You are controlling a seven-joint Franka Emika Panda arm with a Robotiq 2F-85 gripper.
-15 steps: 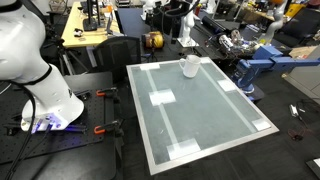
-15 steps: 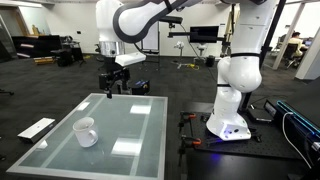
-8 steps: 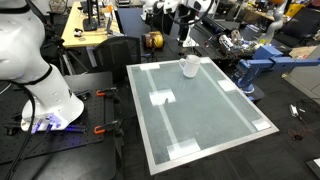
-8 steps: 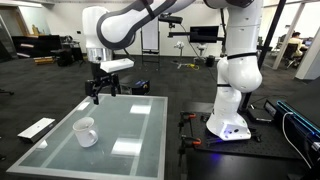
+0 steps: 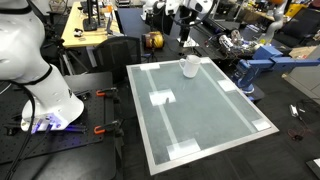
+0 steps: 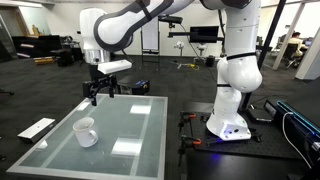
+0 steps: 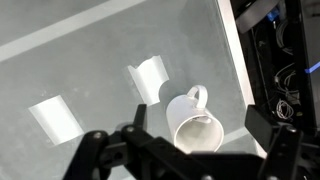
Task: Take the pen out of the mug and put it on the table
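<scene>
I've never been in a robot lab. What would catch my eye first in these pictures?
A big white robot arm arches out from its base, and its dark claw hangs open in the air near the far edge of a pale frosted table. A lone small white mug sits on that table. The wrist view looks down on it, beside white light reflections.

Mug (image 5: 189, 67) upright on table (image 5: 215, 125) nr far rim, gripper (image 5: 185, 37) hovering above & just beyond mug, white light reflection (image 5: 162, 98) camera-side of mug.
</scene>
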